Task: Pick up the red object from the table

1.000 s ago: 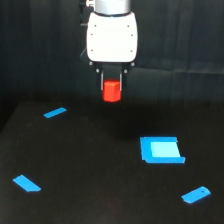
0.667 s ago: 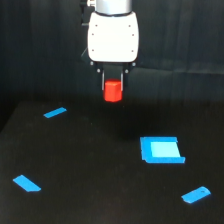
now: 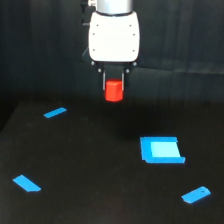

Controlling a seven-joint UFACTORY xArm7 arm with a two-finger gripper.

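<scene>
Arm upright — jaws seemingly clamped.

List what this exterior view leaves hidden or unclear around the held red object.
- Gripper finger contact on the red object: too blurred and small to see.
- Arm above the white wrist housing: cut off by the top edge.
- Gap between red object and table: unclear from this one view.
</scene>
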